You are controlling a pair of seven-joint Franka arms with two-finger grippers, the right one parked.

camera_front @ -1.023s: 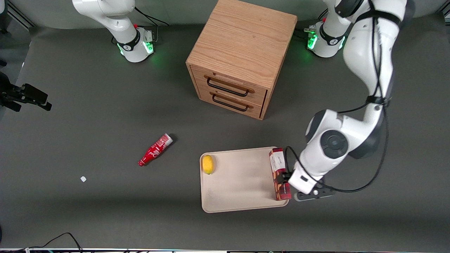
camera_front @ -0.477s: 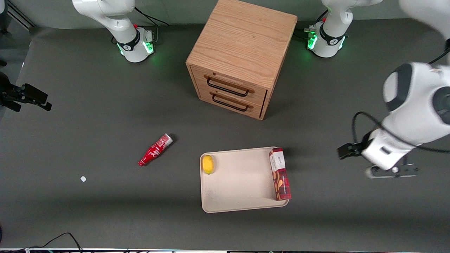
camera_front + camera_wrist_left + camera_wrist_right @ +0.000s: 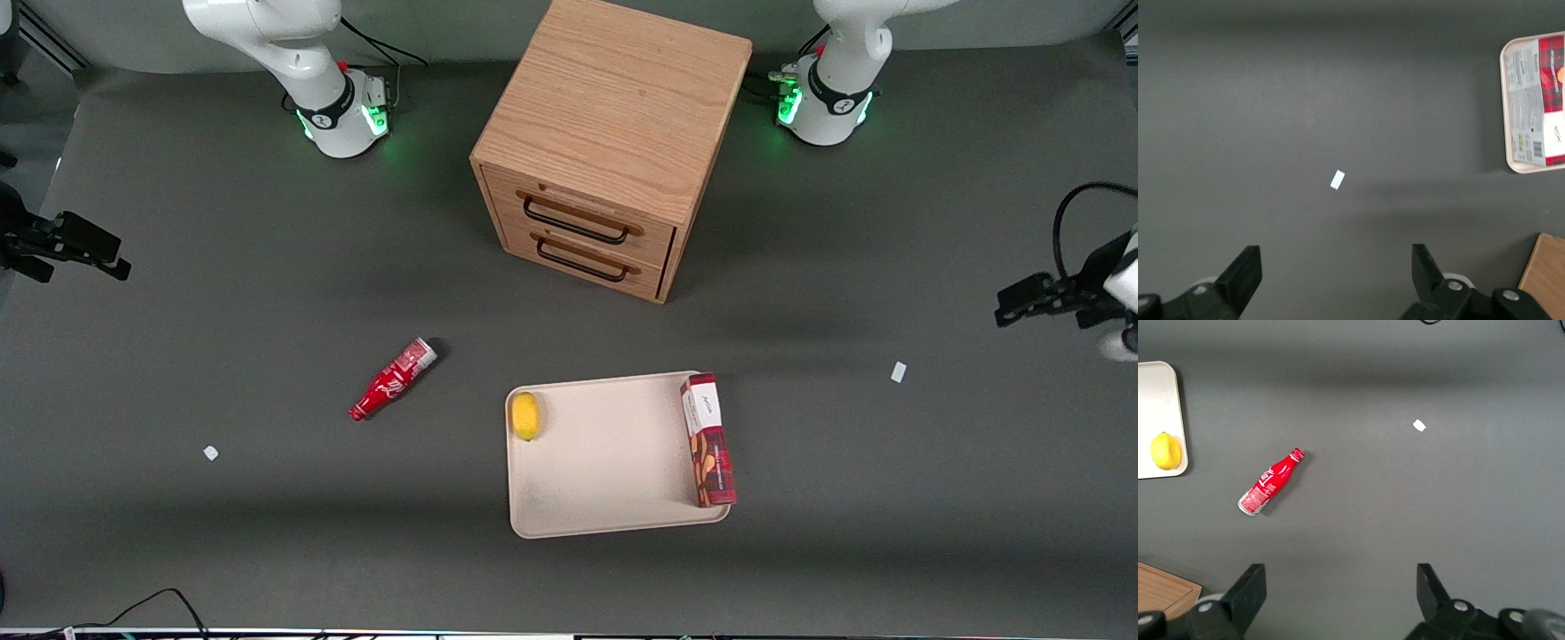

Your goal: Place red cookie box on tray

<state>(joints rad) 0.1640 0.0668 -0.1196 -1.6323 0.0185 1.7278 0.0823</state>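
Red cookie box [image 3: 709,440] lies flat on the tray [image 3: 605,462], along the tray edge toward the working arm's end of the tabletop [image 3: 267,267], white end panel pointing toward the drawer cabinet [image 3: 609,142]; box rests inside the rim, nothing touching it; a yellow lemon [image 3: 526,415] sits on the same tray at the edge toward the parked arm's end, well apart from the box; tool [image 3: 1337,283] is up over bare tabletop at the working arm's end, well apart from tray and box, fingers [image 3: 1245,273] spread wide with nothing between them; a small white scrap [image 3: 899,372] lies on the tabletop between tray and tool; red soda bottle [image 3: 392,380] lies on its side toward the parked arm's end, apart from the tray; a second white scrap [image 3: 211,452] lies farther toward that end; cabinet drawers both shut, handles facing the front camera
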